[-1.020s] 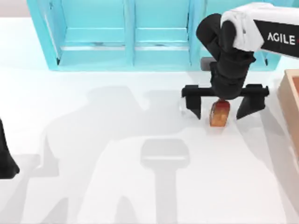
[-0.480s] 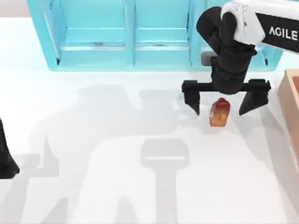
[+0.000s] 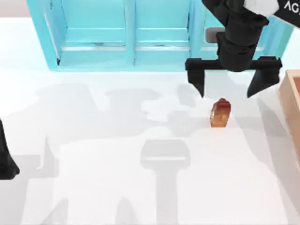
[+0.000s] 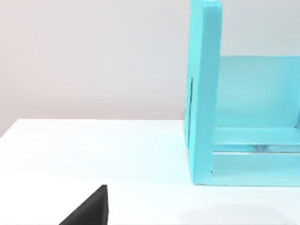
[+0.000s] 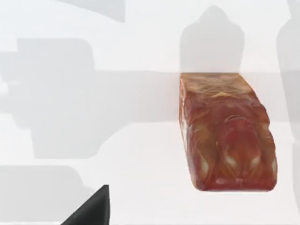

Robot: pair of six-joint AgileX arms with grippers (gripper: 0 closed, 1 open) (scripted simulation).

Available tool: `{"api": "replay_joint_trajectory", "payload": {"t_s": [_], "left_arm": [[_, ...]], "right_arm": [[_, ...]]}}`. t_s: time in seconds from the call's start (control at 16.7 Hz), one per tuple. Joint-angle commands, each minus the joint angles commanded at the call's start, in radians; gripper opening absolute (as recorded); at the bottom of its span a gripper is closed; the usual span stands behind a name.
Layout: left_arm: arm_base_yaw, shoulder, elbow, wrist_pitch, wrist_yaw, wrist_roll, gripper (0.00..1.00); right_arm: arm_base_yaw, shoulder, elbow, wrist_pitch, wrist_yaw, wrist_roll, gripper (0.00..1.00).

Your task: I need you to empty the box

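A: Left gripper (image 3: 5, 161) parked at the table's left edge; jaw state cannot be told. Its wrist camera faces the turquoise shelf unit's (image 4: 243, 117) end wall.

B: Centre-right?

A: Reddish-brown loaf-shaped item (image 3: 220, 113) lies on the table (image 3: 93, 140); right wrist view shows its marbled surface. Right gripper (image 3: 233, 84) hangs above it, fingers spread, empty. Box (image 3: 291, 101) at the right edge.

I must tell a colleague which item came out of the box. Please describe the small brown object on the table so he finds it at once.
Start at the turquoise shelf unit along the table's far edge, then go to its right end, where the right gripper hangs with open jaws. Just in front lies the bread loaf, alone on the white table: small, glossy, reddish-brown.
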Motion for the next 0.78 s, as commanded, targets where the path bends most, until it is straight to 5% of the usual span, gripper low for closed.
{"api": "replay_joint_trajectory", "payload": {"t_s": [0.42, 0.78], "left_arm": [[0.0, 0.0, 0.0, 0.0, 0.0, 0.0, 1.0], [0.0, 0.0, 0.0, 0.0, 0.0, 0.0, 1.0]], "right_arm": [[-0.034, -0.015, -0.007, 0.001, 0.003, -0.036, 1.0], [-0.335, -0.138, -0.095, -0.019, 0.005, -0.342, 1.0]]}}
